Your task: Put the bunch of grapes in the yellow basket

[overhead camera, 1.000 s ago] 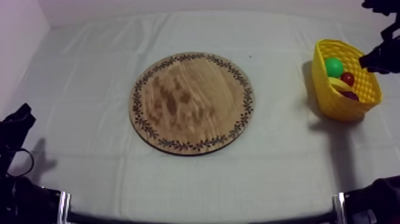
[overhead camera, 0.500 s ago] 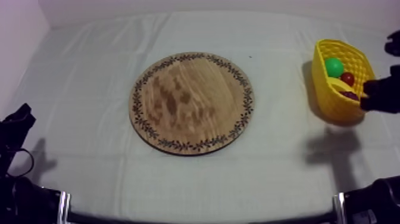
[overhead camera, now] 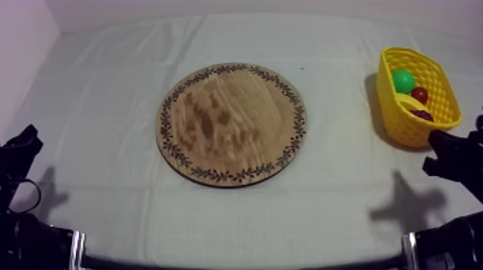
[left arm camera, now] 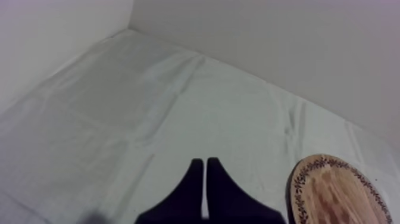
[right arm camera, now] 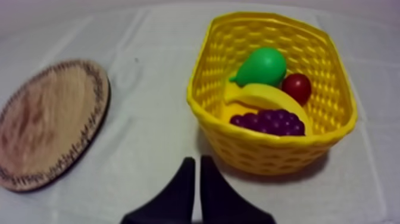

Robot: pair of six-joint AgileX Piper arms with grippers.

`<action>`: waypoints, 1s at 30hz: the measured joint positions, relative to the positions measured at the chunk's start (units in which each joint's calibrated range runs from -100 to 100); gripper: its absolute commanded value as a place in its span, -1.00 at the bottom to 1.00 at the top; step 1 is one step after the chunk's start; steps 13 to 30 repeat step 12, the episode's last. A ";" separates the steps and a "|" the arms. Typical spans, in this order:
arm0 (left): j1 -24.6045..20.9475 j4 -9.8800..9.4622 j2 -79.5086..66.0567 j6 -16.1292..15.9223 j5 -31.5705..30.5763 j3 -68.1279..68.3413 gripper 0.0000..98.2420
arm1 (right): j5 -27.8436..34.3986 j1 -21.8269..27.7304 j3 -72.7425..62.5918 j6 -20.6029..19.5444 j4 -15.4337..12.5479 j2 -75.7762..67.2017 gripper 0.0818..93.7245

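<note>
Now the bunch of grapes (right arm camera: 271, 121) lies inside the yellow basket (right arm camera: 268, 152), at its near wall, touching the banana (right arm camera: 262, 95) just behind it. A green pear (right arm camera: 262, 67) and a small red fruit (right arm camera: 296, 87) sit farther back in the same basket. The round wooden board (overhead camera: 231, 123) lies bare in the middle of the worktop (overhead camera: 108, 86), well apart from the basket at the right side. The right claw (right arm camera: 194, 161) hangs over the cloth just in front of the basket, its fingers pressed together into a narrow wedge with nothing between them. The left claw (left arm camera: 205, 162) sits low at the left side of the worktop, likewise closed on nothing, with the board's patterned rim near it.
</note>
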 measured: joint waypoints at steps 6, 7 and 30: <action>0.00 0.00 0.00 0.03 0.00 0.00 -1.00 | -1.48 -0.77 1.35 -3.39 2.22 -5.35 -0.99; 0.00 0.00 0.00 0.03 0.00 0.00 -1.00 | -1.58 -0.80 1.40 -3.39 2.37 -5.46 -0.99; 0.00 0.00 0.00 0.03 0.00 0.00 -1.00 | -1.77 -0.84 1.52 -0.74 2.63 -5.52 -0.99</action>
